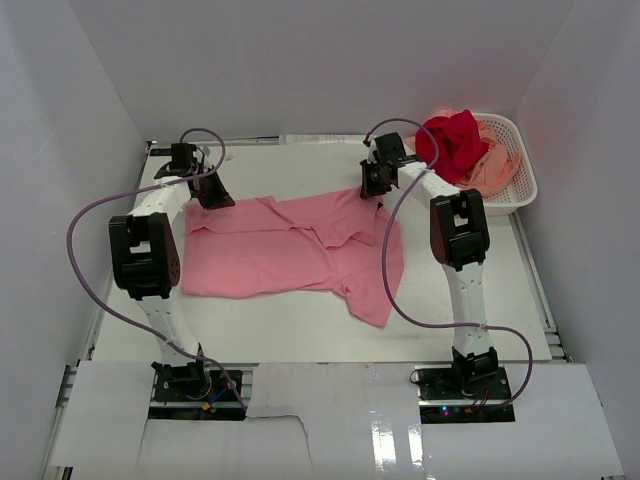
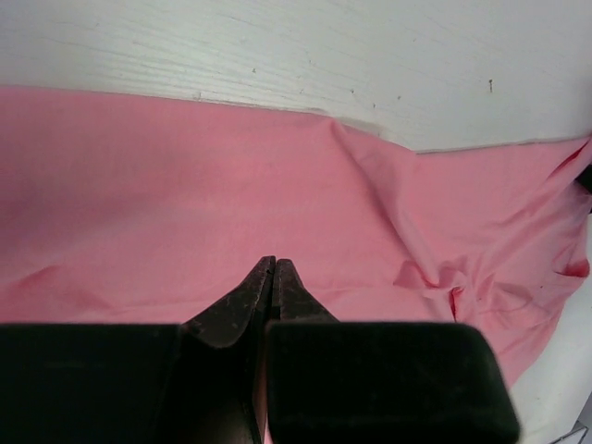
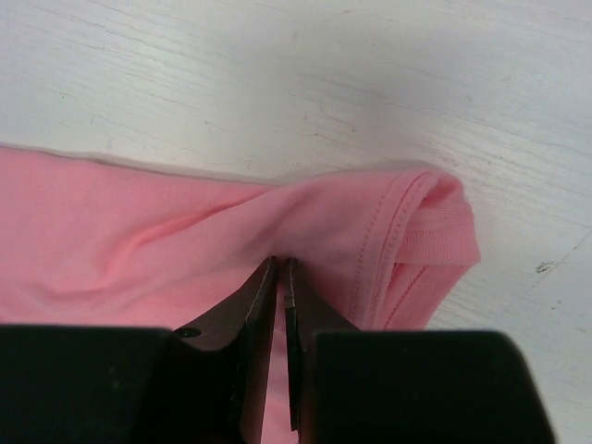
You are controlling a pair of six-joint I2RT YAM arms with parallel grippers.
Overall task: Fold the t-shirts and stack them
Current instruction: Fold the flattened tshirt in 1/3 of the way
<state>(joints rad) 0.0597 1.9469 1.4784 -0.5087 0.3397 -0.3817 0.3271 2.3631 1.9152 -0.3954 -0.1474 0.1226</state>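
- Step in hand: the first fold of the pink t-shirt (image 1: 260,255). It lies spread in the middle of the surface (image 1: 300,340), and both arms have reached over to its far edge.
- The left gripper (image 2: 274,264) has its jaws together, hovering over the cloth at the far left corner. The cloth around it looks flat and not yet raised.
- The right gripper (image 3: 282,264) is clamped on pink cloth at the far right, just beside the ribbed neckband (image 3: 435,242). A small ridge of cloth rises into its tips.
- Orientation, as I judge it: the shirt lies sideways, its long axis running left to right. The neck and shoulders are toward the right arm and the straight body end toward the left. One sleeve trails toward the near edge on the right, and a crease crosses the middle.
- The next move calls for the right gripper to open and let go of the cloth.
- The deep red t-shirt (image 1: 452,140) and the peach t-shirt (image 1: 492,170) sit bunched in the white basket (image 1: 524,195) at the far right, not yet folded.
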